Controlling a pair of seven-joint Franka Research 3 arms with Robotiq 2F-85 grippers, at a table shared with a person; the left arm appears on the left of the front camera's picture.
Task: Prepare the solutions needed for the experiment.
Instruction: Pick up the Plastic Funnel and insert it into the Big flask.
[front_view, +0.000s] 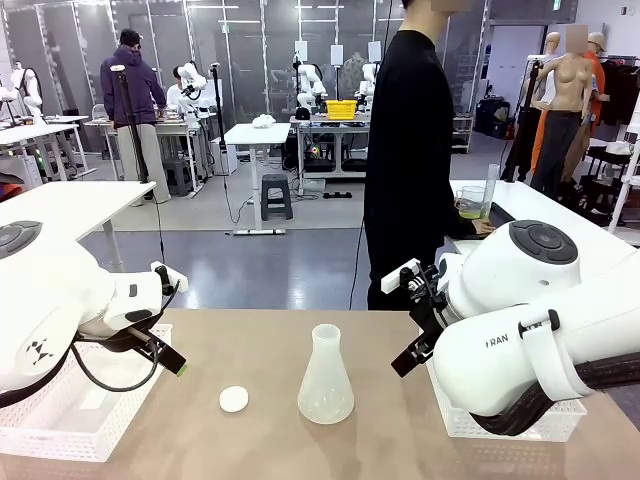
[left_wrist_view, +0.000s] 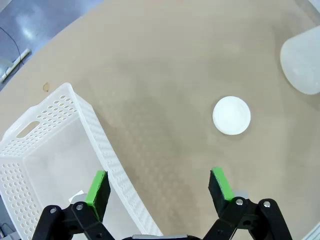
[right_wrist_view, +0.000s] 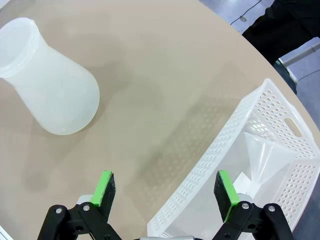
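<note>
Solution (front_view: 469, 212): shallow yellow-green layer in a clear beaker (front_view: 472, 197) on the far white table, beside a tall cylinder (front_view: 490, 188) and the person (front_view: 405, 150).
Flask (front_view: 325, 380): white, upright, mid tan table (front_view: 400, 345).
Disc (front_view: 234, 399): white, flat, just left of the flask, apart from it.
Left gripper (left_wrist_view: 159, 182): fingers wide, holding nothing, over the rim of the left basket (left_wrist_view: 60, 115).
Right gripper (right_wrist_view: 164, 184): fingers wide, holding nothing, between the flask and the right basket (right_wrist_view: 280, 117).
Funnel (right_wrist_view: 267, 155): inside the right basket.
</note>
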